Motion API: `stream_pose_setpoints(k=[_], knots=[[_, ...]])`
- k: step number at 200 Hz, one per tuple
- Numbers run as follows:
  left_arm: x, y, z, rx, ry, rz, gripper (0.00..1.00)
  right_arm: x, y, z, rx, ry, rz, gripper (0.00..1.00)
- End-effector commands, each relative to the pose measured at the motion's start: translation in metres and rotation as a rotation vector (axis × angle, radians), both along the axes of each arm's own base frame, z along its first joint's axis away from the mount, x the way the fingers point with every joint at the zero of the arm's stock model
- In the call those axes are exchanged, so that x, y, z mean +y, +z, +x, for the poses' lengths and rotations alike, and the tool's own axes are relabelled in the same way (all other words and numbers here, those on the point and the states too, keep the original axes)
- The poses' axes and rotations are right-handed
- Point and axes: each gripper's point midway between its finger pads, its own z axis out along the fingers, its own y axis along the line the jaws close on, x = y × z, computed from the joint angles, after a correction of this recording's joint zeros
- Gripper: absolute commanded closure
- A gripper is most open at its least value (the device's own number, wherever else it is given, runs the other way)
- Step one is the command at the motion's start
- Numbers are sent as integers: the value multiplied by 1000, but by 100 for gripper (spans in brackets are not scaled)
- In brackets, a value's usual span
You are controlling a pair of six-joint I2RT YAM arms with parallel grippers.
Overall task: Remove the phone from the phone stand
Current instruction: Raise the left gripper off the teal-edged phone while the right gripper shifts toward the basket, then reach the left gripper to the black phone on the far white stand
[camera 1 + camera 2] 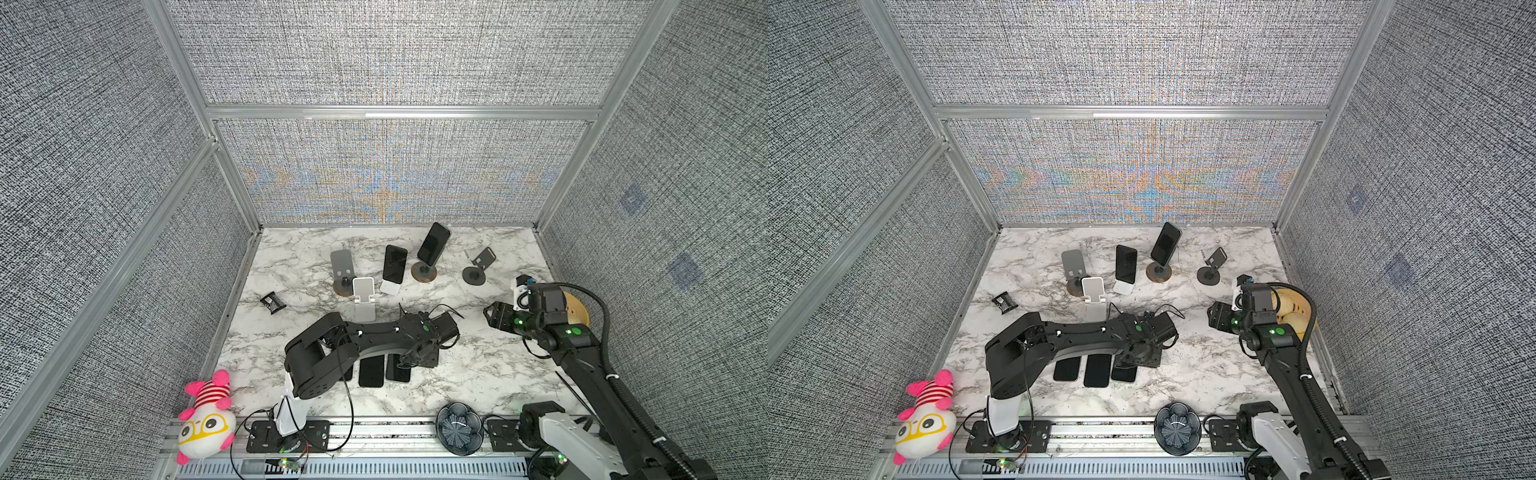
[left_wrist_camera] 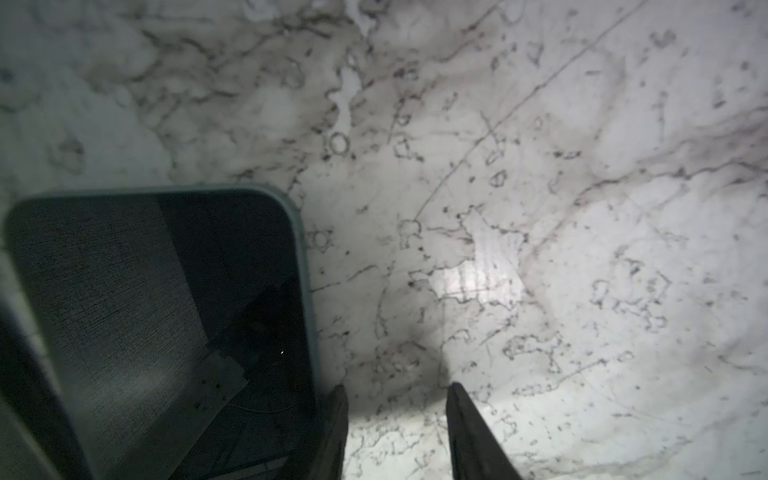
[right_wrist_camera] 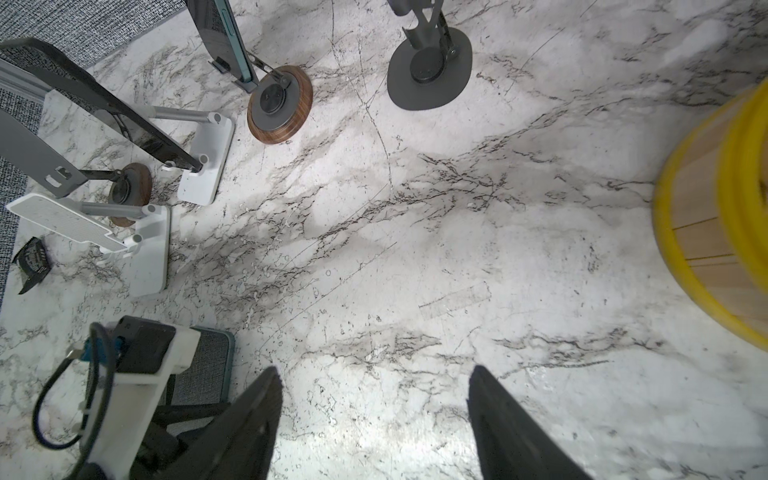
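Observation:
Two dark phones stand on stands at the back: one phone (image 1: 395,264) on a white stand (image 1: 390,286), the other phone (image 1: 433,243) on a wooden-based stand (image 1: 424,272). Three phones lie flat under my left arm, among them the middle one (image 1: 371,371) and the right one (image 1: 398,370). My left gripper (image 2: 397,392) hangs low over the marble just beside the right phone (image 2: 166,311), its jaws a little apart with only bare marble between them. My right gripper (image 3: 374,374) hovers open and empty over the right side (image 1: 492,313).
Three empty stands are at the back: a grey plate stand (image 1: 343,266), a white one (image 1: 363,295) and a dark one (image 1: 478,266). A yellow-rimmed wooden basket (image 3: 715,216) sits at the right edge. A plush toy (image 1: 205,415), a dark bowl (image 1: 459,428) and a small black packet (image 1: 272,302) also lie about.

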Motion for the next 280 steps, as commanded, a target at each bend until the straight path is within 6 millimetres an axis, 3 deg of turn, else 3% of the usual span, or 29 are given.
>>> stream_pose_setpoints(k=[1, 98, 152, 184, 209, 228, 257, 280], knots=[[21, -5, -1, 0, 25, 69, 58, 0, 1, -2, 6, 10, -9, 28], [52, -8, -7, -1, 60, 125, 58, -4, 2, -6, 7, 5, -13, 28], [40, 6, 4, -36, 47, 89, 58, -2, 3, -7, 7, 6, -3, 28], [30, 39, 17, -106, 11, 57, 47, -3, 3, -8, 9, 3, -7, 28], [32, 80, 35, -227, -25, 61, 24, -4, 3, -8, 9, 2, -9, 28], [36, 110, 56, -317, -51, 61, 13, -3, 2, -8, 10, 4, -6, 28], [35, 149, 93, -454, -115, 34, 2, -1, 0, -7, 10, 13, 4, 28], [35, 168, 126, -556, -173, 14, 2, 1, -1, -7, 12, 18, 12, 28]])
